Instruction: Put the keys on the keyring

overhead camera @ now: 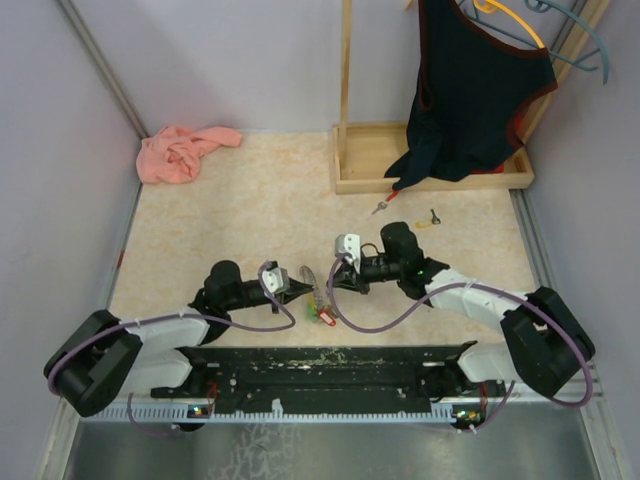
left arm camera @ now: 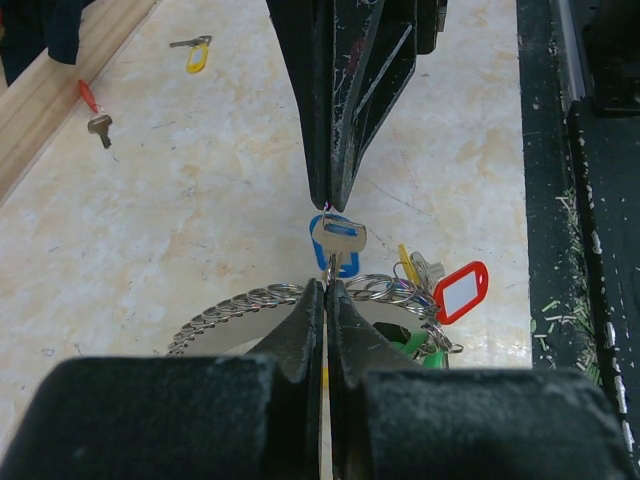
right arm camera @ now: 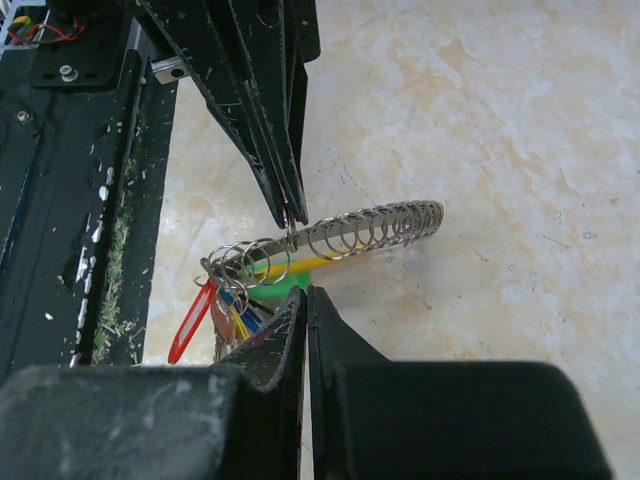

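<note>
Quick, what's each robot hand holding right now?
Left gripper: fingers closed on the keyring.
Right gripper: fingers closed on a silver key.

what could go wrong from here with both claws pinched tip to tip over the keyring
1. The right claw seems to hold the silver key only by its edge, so the key could twist or slip out during threading.
2. The left claw pinches one thin loop of the keyring; the long coil beyond it is not held and might swing, spoiling alignment.
3. The claw tips nearly meet, so a small push could knock them together.
</note>
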Action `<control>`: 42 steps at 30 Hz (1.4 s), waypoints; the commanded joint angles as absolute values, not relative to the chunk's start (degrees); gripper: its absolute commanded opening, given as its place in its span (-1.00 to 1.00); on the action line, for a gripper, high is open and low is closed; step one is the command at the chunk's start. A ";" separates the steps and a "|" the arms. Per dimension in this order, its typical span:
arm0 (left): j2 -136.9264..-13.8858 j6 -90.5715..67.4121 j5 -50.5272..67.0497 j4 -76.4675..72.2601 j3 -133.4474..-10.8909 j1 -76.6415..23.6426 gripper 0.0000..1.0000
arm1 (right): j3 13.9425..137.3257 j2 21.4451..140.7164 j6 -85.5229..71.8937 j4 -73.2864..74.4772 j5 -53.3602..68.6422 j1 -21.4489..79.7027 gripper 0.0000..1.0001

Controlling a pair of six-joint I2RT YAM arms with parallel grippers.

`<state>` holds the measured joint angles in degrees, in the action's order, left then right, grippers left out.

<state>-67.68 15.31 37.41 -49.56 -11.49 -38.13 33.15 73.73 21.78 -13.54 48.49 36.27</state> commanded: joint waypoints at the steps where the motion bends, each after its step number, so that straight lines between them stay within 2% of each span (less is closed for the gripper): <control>1: -68.54 16.56 40.87 -50.50 -13.51 -37.90 -0.98 | 36.37 73.77 25.55 -14.51 48.29 37.77 -1.00; 42: -69.51 15.62 41.29 -50.66 -13.97 -37.90 -0.98 | 38.30 74.58 28.80 -11.62 47.02 41.61 -1.00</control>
